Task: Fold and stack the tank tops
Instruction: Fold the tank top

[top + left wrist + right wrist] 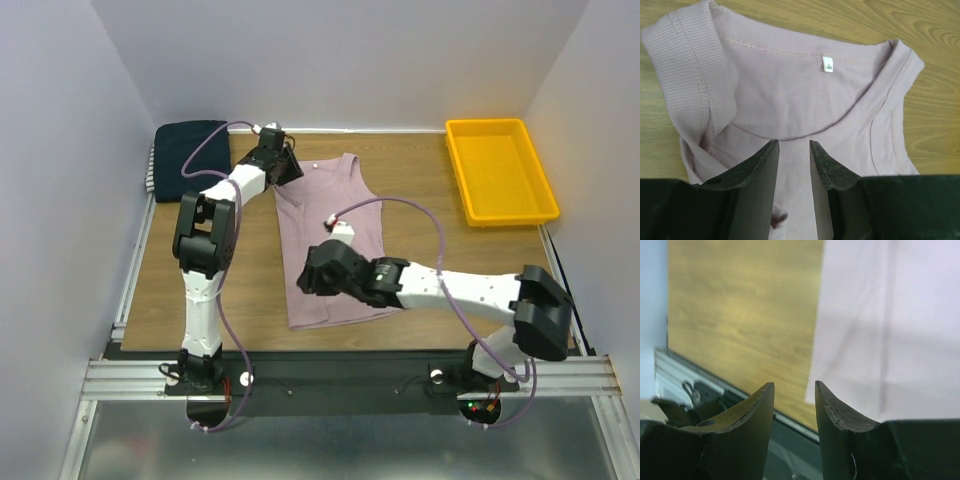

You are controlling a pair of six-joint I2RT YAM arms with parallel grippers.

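Pale pink tank top [310, 210] flat on bench [265, 290], neck toward far edge; navy-topped folded stack [190, 150] at far-left corner. Left jaws parted over neckline, right jaws parted above near hem corner, both empty. Probably light, limp knit: pinch at stitched edges.

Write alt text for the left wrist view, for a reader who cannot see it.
A pale pink tank top lies on a wooden table, its scooped neckline and small white label in view. The left claw is over the cloth below the neckline, its dark fingers apart with nothing gripped.
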